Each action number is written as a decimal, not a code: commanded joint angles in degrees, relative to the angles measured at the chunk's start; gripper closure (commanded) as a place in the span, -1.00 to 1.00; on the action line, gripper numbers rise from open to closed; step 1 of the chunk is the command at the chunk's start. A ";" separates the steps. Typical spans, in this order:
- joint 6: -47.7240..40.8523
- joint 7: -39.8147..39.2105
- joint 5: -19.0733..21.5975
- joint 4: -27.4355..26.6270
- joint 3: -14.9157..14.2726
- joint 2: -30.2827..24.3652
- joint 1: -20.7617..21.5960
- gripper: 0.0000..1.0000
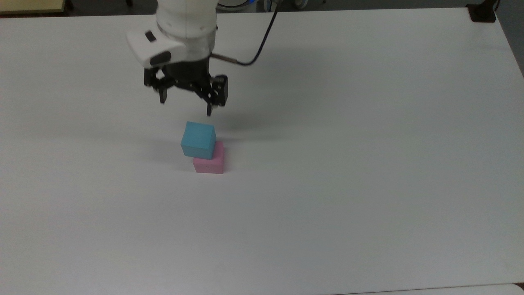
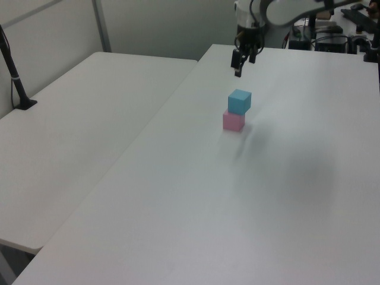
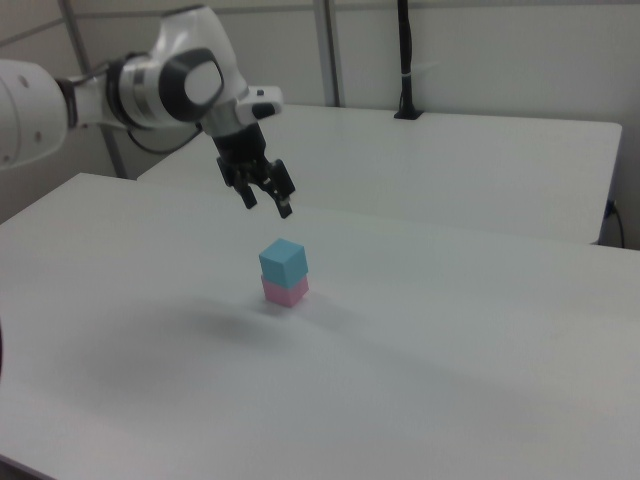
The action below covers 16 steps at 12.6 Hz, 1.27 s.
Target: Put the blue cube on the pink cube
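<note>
In the top view the gripper [image 1: 186, 103] hangs in the air above the white table [image 1: 368, 164], toward the top view's left of centre, its two black fingers spread wide with nothing between them. Below it in the top view, and apart from it, the blue cube [image 1: 198, 139] sits on the pink cube [image 1: 210, 160]; the blue one is shifted toward the top view's left and turned a little, so a strip of the pink top shows at the top view's right. A dark cable [image 1: 258, 45] loops from the wrist toward the top view's right. In the left view a second table [image 2: 77, 136] lies at the left view's left, with a black post [image 2: 15, 77] standing on it; further right the pink cube [image 2: 233, 121] carries the blue cube [image 2: 239, 101], and the gripper [image 2: 240, 62] hovers above them with a clear gap between fingertips and cube. In the right view the white arm [image 3: 120, 90] reaches in from the right view's left, the gripper [image 3: 265, 200] points down with its fingers parted, and the blue cube [image 3: 283, 262] rests on the pink cube [image 3: 286, 291] below and slightly to the right view's right of it.
</note>
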 commanded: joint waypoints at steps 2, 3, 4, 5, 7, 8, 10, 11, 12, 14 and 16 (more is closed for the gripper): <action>-24.13 -4.95 7.24 1.56 -0.91 -10.36 -0.40 -1.00; -26.76 -5.13 7.24 1.39 -0.91 -11.94 -0.31 -1.00; -27.31 -5.13 7.33 1.13 -0.91 -12.57 -0.23 -1.00; -27.23 -5.13 7.33 0.78 -1.17 -13.35 -0.14 -1.00; -26.89 -5.48 7.24 -0.80 -1.35 -15.55 -0.31 -1.00; -26.27 -5.92 7.07 -1.33 -1.78 -15.99 -0.31 -1.00; -22.16 -10.38 6.63 -1.69 -3.36 -16.26 -0.49 -1.00; -21.00 -13.45 6.54 -1.86 -3.89 -16.35 -0.49 -1.00; -20.90 -16.18 6.45 -1.86 -4.50 -16.35 -0.58 -1.00; -20.73 -19.89 6.54 -1.77 -6.17 -16.88 -0.58 -1.00; -18.46 -19.73 6.80 -1.95 -6.79 -16.88 -0.75 -1.00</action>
